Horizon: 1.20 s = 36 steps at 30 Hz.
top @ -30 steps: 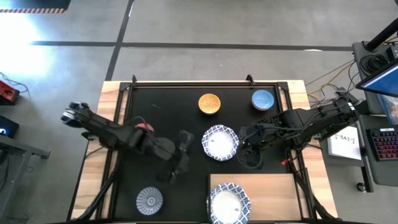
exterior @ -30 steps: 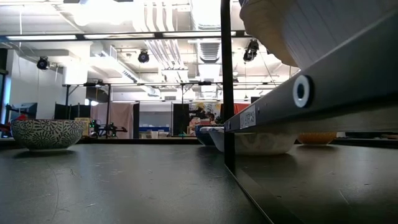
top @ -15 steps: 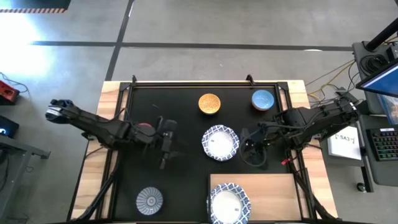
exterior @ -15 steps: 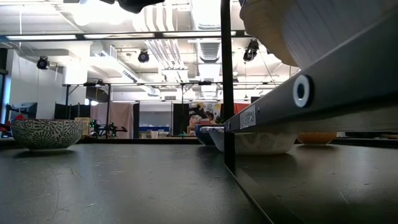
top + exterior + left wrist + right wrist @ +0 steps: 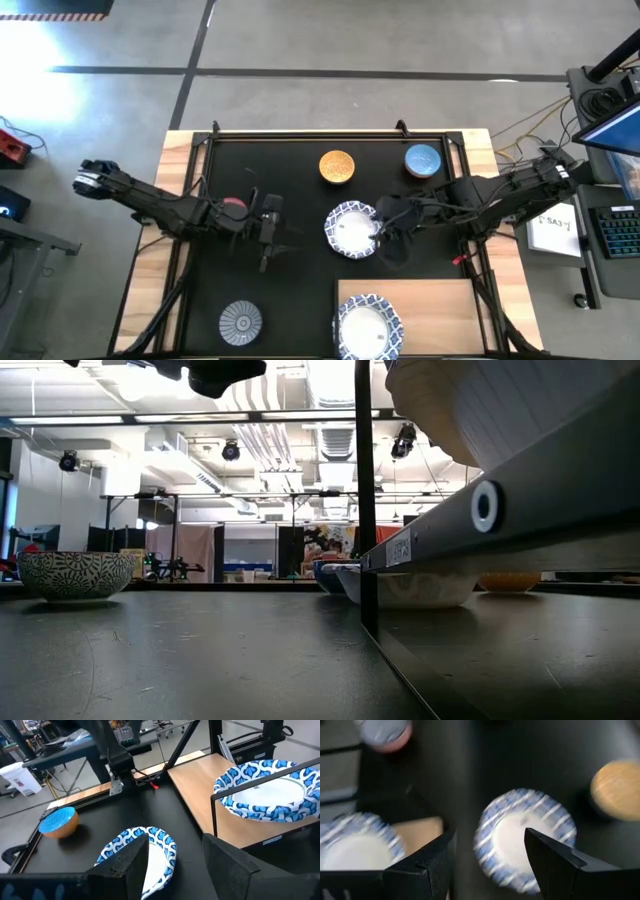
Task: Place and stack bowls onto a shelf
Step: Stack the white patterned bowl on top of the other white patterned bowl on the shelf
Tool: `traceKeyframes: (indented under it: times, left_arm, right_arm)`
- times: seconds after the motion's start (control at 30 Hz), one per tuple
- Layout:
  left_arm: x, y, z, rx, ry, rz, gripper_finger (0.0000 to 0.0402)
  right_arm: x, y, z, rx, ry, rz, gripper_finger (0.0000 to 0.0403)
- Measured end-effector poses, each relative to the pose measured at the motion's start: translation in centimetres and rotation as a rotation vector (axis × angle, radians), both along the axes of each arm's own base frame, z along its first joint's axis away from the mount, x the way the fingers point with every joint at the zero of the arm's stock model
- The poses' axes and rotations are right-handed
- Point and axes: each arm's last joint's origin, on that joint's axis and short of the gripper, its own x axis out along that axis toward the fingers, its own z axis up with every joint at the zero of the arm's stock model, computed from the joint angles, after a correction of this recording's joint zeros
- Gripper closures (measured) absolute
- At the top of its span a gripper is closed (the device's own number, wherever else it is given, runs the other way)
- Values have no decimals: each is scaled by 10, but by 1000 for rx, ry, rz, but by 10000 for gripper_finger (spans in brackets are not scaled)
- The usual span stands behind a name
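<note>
The counter (image 5: pixel 150 270) was pale wood at its side edges, carrying a large matte black mat (image 5: pixel 300 290) boxed in by a thin metal frame. At the counter's near edge, right of centre, the shelf (image 5: pixel 440 310), a flat rectangular light-wood board, lay over the mat. On the shelf's left part sat 1 large round white bowl with blue patterned rim (image 5: pixel 368 325). A 2nd large patterned bowl (image 5: pixel 352 229) stood on the mat near the counter's centre, just beyond the shelf's far edge.

The right pincer (image 5: pixel 385 222) hung at that bowl's right rim, its 2 dark fingers spread wide with nothing between them; in the right wrist view the bowl showed between the fingers. The left pincer (image 5: pixel 268 222) hovered over bare mat left of centre, fingers parted and empty, well apart from the bowls.

Smaller bowls: a grey-striped bowl (image 5: pixel 240 322) near the near-left corner of the mat, an orange-yellow bowl (image 5: pixel 336 166) and a blue bowl (image 5: pixel 423 160) toward the far edge, and a pink-red bowl (image 5: pixel 233 205) partly hidden under the left arm. Open black mat lay between the grey-striped bowl and the shelf.
</note>
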Motion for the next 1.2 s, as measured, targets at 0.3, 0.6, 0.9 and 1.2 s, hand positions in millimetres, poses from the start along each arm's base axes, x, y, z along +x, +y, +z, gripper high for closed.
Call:
traceKeyframes:
  times: [0.3,0.6,0.9,1.2]
  left_arm:
    - [0,0,-1,-119,26,37,232]
    - [-1,0,-4,-114,42,41,232]
    - [-1,2,-7,-108,45,64,232]
    - [-1,5,-7,-108,49,75,232]
  right_arm:
    - [26,5,-9,6,-73,-75,181]
    - [39,-5,-14,89,41,-154,181]
    - [46,-18,-6,111,9,-195,181]
    - [34,-63,-40,110,292,-517,181]
